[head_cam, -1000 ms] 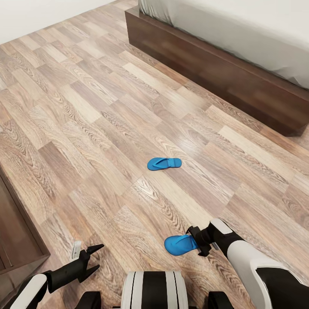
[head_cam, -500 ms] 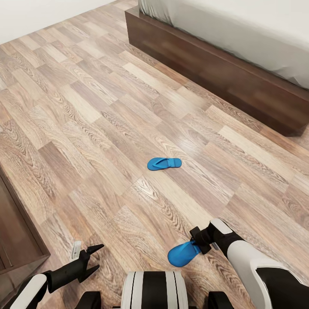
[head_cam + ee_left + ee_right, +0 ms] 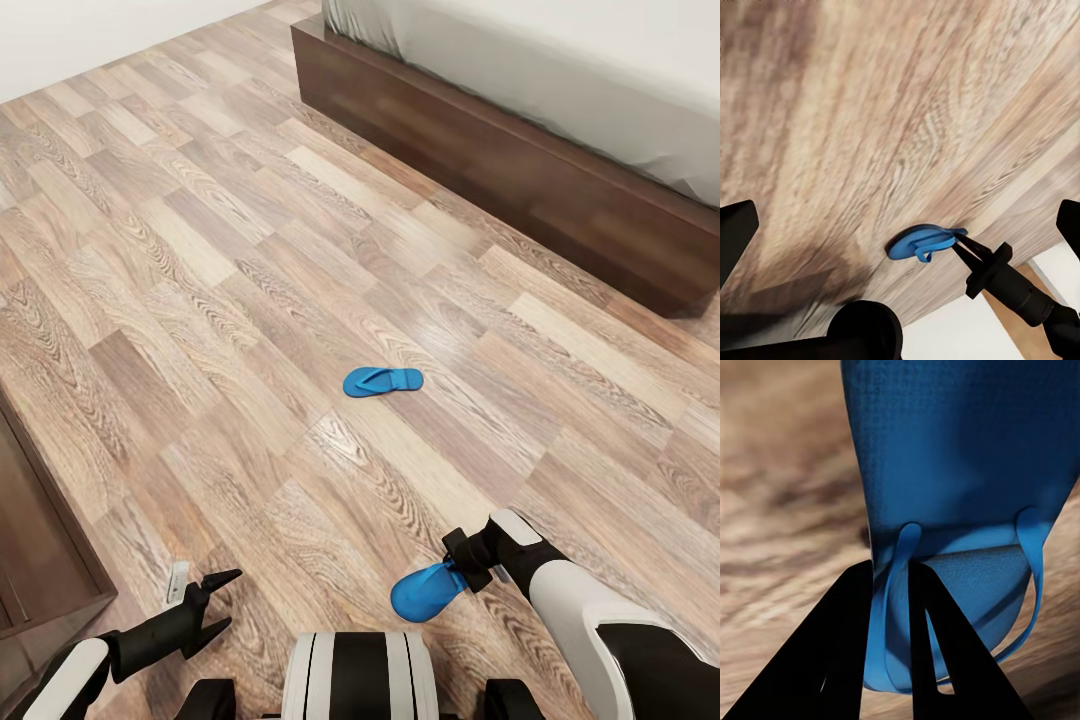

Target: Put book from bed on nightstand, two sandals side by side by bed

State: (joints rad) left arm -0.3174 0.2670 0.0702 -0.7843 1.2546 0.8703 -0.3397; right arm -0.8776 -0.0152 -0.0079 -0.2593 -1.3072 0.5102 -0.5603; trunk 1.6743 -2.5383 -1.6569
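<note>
Even, bright light (wrist views blurred), soft shadows.

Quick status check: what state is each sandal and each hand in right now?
Held sandal: off the floor, pinched by its strap, tilted.
Other sandal: flat on the floor, strap up, apart from the bed.
Right hand: shut on the held sandal's strap.
Left hand: open, holding nothing.

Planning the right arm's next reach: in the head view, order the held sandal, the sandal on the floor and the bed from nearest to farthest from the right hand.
1. Held sandal, pinched by its strap in the right hand.
2. Sandal on the floor, lying flat ahead of the hand.
3. Bed, beyond it, at the upper right of the view.
</note>
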